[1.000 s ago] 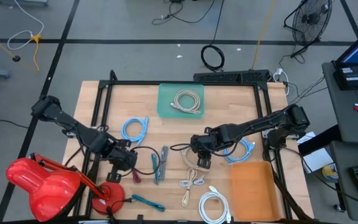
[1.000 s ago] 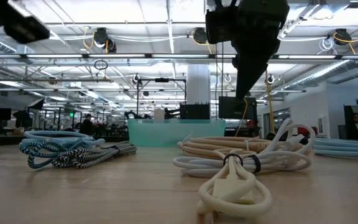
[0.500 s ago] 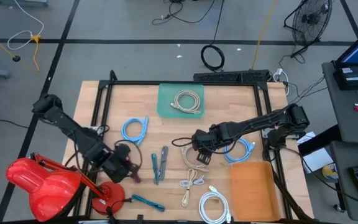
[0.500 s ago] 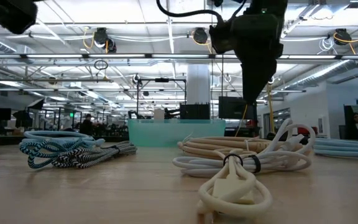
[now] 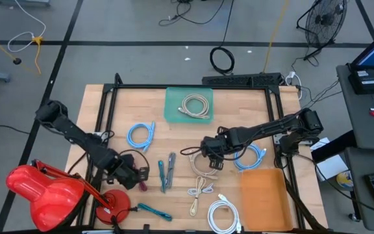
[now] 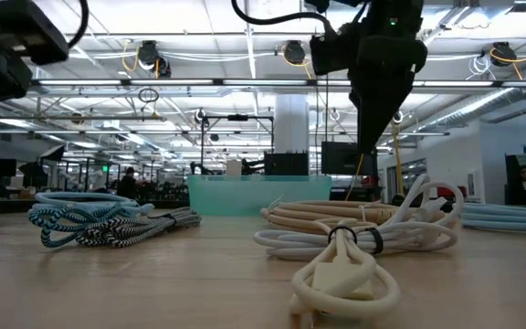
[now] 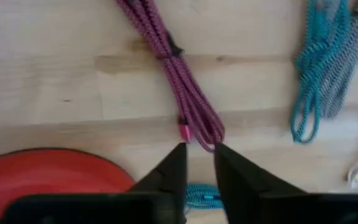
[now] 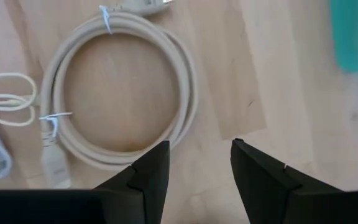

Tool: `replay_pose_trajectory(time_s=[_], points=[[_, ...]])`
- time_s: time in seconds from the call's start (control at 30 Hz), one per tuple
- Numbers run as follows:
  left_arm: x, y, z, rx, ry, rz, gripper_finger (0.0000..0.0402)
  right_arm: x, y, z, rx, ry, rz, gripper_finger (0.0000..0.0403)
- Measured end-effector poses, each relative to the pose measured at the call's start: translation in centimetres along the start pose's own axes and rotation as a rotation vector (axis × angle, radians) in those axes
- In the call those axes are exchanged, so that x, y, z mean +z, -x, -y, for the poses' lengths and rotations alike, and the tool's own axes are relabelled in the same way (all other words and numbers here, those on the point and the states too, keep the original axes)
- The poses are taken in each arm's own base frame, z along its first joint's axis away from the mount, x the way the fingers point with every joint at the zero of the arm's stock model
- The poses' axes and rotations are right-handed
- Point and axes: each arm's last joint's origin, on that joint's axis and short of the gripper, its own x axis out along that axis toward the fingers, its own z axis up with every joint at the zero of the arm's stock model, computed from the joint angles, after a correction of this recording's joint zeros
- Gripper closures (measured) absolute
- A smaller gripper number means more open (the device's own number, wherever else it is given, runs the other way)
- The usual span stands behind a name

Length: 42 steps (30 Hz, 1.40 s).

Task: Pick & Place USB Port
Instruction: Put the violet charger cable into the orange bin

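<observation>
Both arms are at the approach step: the open, empty right tool (image 5: 211, 162) hovers over the beige cable coil (image 8: 120, 99) and must descend, while the narrowly open, empty left tool (image 7: 199, 163) aims at the magenta braided cable (image 7: 178, 87).

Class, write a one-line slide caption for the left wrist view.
Left gripper, fingers slightly apart, poised above the end of a bundled magenta braided cable on the pale wooden table.

left gripper (image 7: 199, 154) jaws narrowly parted, right gripper (image 8: 199, 163) jaws apart
</observation>
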Motion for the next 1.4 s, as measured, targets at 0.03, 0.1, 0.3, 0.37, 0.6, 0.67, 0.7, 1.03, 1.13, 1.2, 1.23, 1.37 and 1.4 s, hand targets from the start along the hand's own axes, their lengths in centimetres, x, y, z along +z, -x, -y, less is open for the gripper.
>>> replay_pose_trajectory(time_s=[0.03, 0.1, 0.3, 0.37, 0.6, 0.67, 0.7, 1.03, 1.13, 1.2, 1.23, 1.37, 1.4], points=[[0.3, 0.0, 0.0, 0.006, 0.021, 0.013, 0.0283, 0.0, 0.0, 0.0, -0.003, 0.008, 0.006, 0.0243], [0.8, 0.0, 0.1, 0.028, 0.061, 0.037, 0.0250, 0.1, 0.0, 0.0, -0.002, 0.021, 0.009, 0.0243], [2.4, -0.6, 0.6, 0.081, 0.152, 0.105, 0.0188, 0.1, 0.0, 0.0, -0.002, 0.052, 0.010, 0.0243], [2.6, -1.2, 1.0, 0.083, 0.156, 0.103, 0.0183, 0.1, 0.0, 0.0, -0.002, 0.053, 0.009, 0.0243], [2.5, -5.3, 2.3, 0.171, 0.129, 0.025, 0.0192, -0.1, 0.0, 0.0, -0.006, 0.055, -0.004, 0.0243], [2.5, -5.9, 2.4, 0.182, 0.131, 0.023, 0.0198, -0.1, 0.0, 0.0, -0.007, 0.058, -0.004, 0.0243], [2.5, -6.1, 2.4, 0.191, 0.135, 0.025, 0.0202, -0.1, 0.0, 0.0, -0.006, 0.060, -0.004, 0.0243], [2.6, -5.9, 2.1, 0.210, 0.143, 0.033, 0.0305, -0.3, 0.1, -0.1, -0.009, 0.082, -0.014, 0.0243], [2.6, -5.7, 2.1, 0.206, 0.108, 0.024, 0.0370, -0.2, 0.1, -0.2, 0.007, 0.081, -0.013, 0.0243], [2.6, -5.4, 2.2, 0.189, 0.091, 0.026, 0.0383, -0.2, 0.1, -0.3, 0.023, 0.080, -0.014, 0.0243], [2.7, -5.2, 2.2, 0.174, 0.087, 0.034, 0.0382, -0.2, 0.1, -0.3, 0.025, 0.080, -0.012, 0.0243], [2.8, -3.1, 2.6, 0.001, 0.055, 0.120, 0.0384, 0.0, 0.6, -0.4, 0.085, 0.072, 0.016, 0.0243], [2.7, -2.4, 2.7, -0.052, 0.042, 0.144, 0.0384, 0.1, 0.9, -0.4, 0.103, 0.069, 0.036, 0.0243]])
